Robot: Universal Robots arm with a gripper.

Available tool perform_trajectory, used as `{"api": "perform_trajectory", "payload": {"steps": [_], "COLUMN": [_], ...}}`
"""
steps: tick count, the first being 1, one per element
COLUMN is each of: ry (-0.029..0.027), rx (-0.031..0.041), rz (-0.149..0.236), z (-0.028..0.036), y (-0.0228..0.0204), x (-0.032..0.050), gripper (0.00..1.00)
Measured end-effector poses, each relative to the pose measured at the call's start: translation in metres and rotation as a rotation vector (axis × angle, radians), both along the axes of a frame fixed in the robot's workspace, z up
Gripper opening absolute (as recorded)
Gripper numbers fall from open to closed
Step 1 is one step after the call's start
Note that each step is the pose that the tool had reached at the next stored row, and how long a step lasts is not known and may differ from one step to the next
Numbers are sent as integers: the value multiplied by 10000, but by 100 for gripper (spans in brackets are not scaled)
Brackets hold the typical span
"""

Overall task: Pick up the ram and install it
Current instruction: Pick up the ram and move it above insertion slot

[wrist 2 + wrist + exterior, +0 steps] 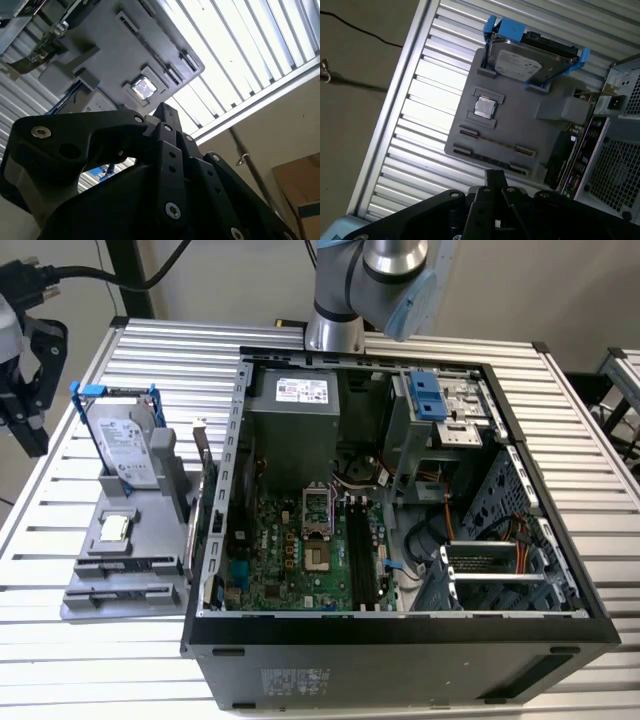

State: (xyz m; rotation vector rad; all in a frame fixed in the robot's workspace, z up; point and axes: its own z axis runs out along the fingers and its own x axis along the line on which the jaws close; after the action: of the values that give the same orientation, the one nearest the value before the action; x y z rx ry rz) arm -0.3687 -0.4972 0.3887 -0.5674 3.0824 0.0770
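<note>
The arm's base [335, 335] stands at 12 o'clock of the open computer case [400, 640]. The arm rises out of the exterior view, and its black end hangs at the far 9 o'clock edge, out beyond the grey fixture [100, 500]. In the first wrist view the pincer [495, 175] points down toward the fixture's slotted end and hovers apart from it (whether it is open or closed I cannot tell).

Everything rests on a table of ribbed silver slats [560, 430]. A bare brownish floor with a thin black cable [360, 27] shows past the table's edge.

The ram [490, 159] seems to be the thin dark strip set between two small brackets in the row at the fixture's 6 o'clock end. At 12 o'clock from it sits a small square silver chip [485, 107]. Further on, at the fixture's 12 o'clock end, a silver hard drive [525, 62] leans tilted in its blue frame.
</note>
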Motion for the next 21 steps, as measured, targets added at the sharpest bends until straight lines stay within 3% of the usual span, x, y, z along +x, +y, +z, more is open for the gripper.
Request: {"api": "perform_trajectory", "payload": {"steps": [21], "ry": [0], "rx": [0], "rz": [3660], "z": [0], "y": [0], "x": [0], "gripper": [0]}}
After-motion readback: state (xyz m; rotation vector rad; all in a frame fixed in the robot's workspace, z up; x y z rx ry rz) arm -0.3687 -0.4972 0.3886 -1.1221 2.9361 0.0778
